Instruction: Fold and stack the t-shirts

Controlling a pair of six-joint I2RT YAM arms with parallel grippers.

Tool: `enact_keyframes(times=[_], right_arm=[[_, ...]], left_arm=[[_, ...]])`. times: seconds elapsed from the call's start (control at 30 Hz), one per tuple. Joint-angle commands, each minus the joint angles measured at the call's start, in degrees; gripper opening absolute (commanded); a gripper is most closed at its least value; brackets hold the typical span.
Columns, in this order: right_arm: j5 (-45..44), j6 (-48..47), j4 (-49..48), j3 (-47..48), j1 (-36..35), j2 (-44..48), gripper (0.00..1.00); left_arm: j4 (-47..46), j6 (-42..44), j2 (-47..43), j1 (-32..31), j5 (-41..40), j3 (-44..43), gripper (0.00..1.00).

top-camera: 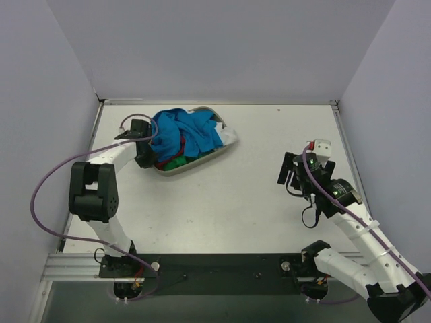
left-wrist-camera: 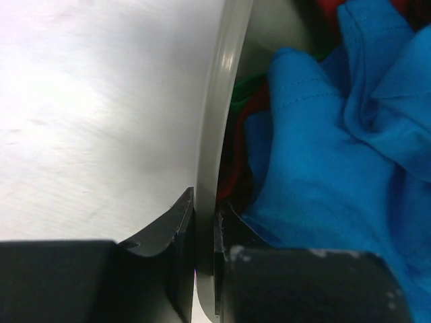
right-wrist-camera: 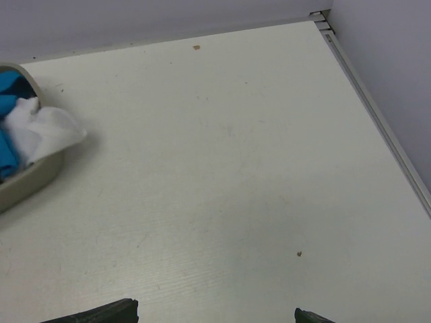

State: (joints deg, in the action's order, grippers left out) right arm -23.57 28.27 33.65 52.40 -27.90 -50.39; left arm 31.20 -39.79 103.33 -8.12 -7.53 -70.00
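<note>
**A:** How many shirts do I have out there, and where are they?

**B:** I count four colours of cloth, one of each, all heaped in the one tray (top-camera: pixel 176 169) at the far left of the table (top-camera: pixel 236 215). The blue shirt (top-camera: pixel 188 131) lies on top and covers most of the pile. The red shirt (top-camera: pixel 162 162) and green shirt (top-camera: pixel 177 161) only peek out beneath it at the near rim. The white shirt (top-camera: pixel 229 136) hangs over the right end of the tray. None is folded.

**A:** And my two arms?

**B:** My left end effector (top-camera: pixel 143 138) is at the tray's left edge. On the left wrist camera its fingers (left-wrist-camera: pixel 168 235) are pinched narrow on the tray's rim, one outside and one inside, with the inner one touching the blue cloth. It grips the rim, not a shirt.

**A:** The right one?

**B:** My right end effector (top-camera: pixel 289 175) hangs over bare table on the right, well apart from the tray. On its wrist camera the two fingertips sit wide apart with nothing between them. I see the white cloth there too, draped over the tray's end.
</note>
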Motion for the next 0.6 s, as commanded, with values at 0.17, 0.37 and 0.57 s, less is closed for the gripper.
enact_keyframes(times=[0.17, 0.37, 0.57], right_arm=[[-0.1, 1.1, 0.4, -1.2, -1.5, -0.3, 1.00], [-0.4, 1.5, 0.2, -1.7, -2.5, -1.0, 1.00], [-0.9, 1.6, 0.0, -2.0, -3.9, -2.0, 1.00]], left_arm=[[1.9, -21.4, -11.5, 10.2, -4.9, 12.0, 0.00], [-3.5, -29.1, -22.7, 10.4, -2.1, 23.9, 0.00], [-5.4, -26.5, -29.8, 10.3, -3.0, 25.9, 0.43]])
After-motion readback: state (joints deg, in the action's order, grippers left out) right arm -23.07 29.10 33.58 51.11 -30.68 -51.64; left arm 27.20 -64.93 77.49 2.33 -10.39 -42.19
